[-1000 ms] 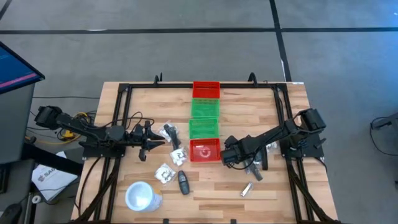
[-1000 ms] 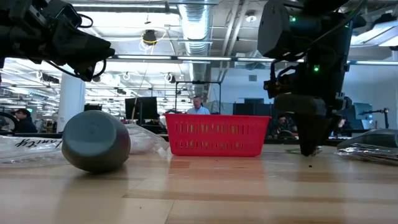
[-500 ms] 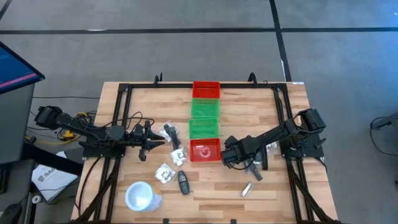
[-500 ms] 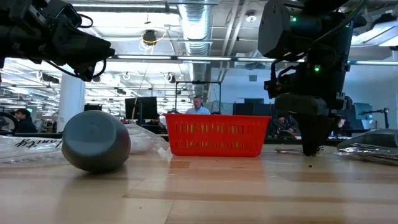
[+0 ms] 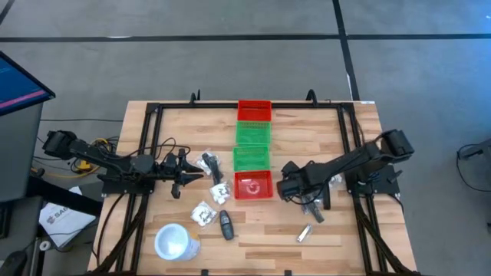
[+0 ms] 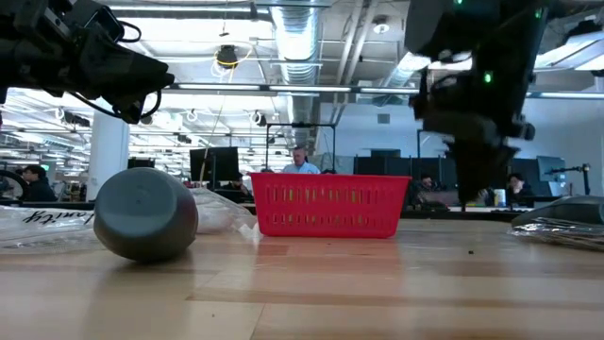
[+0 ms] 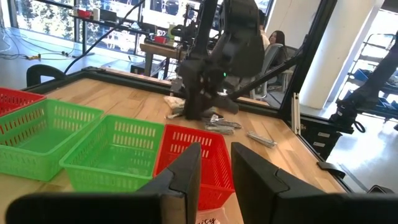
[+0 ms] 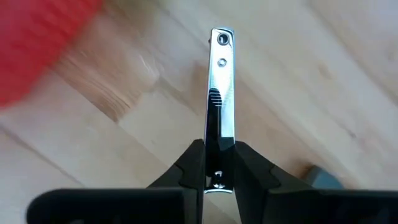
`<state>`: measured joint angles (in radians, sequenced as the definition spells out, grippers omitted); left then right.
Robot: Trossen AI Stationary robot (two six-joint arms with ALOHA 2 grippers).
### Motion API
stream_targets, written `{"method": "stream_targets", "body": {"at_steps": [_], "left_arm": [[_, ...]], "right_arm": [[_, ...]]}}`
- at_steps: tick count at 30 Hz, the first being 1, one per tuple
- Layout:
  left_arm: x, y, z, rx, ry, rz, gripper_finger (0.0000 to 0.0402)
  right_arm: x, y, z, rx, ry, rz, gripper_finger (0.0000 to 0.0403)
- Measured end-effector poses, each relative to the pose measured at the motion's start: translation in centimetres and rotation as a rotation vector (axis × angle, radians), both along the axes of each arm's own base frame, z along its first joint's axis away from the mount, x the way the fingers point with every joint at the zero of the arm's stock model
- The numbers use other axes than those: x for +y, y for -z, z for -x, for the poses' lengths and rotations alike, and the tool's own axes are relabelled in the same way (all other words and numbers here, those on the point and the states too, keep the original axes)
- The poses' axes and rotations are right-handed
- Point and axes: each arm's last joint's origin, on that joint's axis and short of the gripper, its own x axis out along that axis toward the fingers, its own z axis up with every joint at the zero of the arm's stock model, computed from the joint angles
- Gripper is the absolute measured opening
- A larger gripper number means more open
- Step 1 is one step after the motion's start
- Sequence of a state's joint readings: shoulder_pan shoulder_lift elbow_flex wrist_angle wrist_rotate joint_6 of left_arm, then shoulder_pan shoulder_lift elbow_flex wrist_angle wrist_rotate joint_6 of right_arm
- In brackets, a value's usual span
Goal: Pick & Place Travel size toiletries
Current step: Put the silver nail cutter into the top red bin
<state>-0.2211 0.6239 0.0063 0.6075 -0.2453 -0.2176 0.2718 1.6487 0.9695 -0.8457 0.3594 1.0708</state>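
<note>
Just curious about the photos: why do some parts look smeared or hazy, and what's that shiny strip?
Right wrist view: the red bin is smeared with blur, while the metal strip in the right gripper is sharp and glints. Low view: ceiling lights glare, and the arms show dark against them. Left wrist view: windows wash out the background.

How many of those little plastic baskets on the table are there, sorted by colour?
Red baskets: 2
Green baskets: 2
Total: 4, set in one row down the middle of the table, a red one at each end.
</note>
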Motion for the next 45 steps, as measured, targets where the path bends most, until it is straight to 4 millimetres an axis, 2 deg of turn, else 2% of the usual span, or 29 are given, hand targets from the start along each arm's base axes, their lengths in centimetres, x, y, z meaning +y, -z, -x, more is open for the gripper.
{"method": "stream_targets", "body": {"at_steps": [9,18,28,36,42,45], "left_arm": [[0.0,0.0,0.0,-0.002,0.001,0.0,0.0082],[0.0,-0.1,0.0,-0.006,0.0,0.002,0.0082],[0.0,-0.1,0.0,-0.012,0.0,0.003,0.0082],[0.0,-0.2,0.0,-0.02,0.0,0.004,0.0082],[0.0,-0.2,0.0,-0.022,-0.018,0.004,0.0082],[0.1,-0.2,0.0,-0.022,-0.02,0.003,0.0082]], "right_arm": [[-1.4,-3.8,0.4,-0.171,-0.046,0.067,0.0047],[-4.4,-5.6,-0.9,-0.299,-0.117,0.127,0.0047],[-9.5,-6.3,-2.5,-0.399,-0.166,0.118,0.0047],[-14.2,-6.8,-2.4,-0.458,-0.146,0.146,0.0047],[-18.0,-6.5,-2.4,-0.501,-0.12,0.156,0.0047],[-19.8,-5.4,-2.4,-0.453,-0.09,0.14,0.0047]]}}
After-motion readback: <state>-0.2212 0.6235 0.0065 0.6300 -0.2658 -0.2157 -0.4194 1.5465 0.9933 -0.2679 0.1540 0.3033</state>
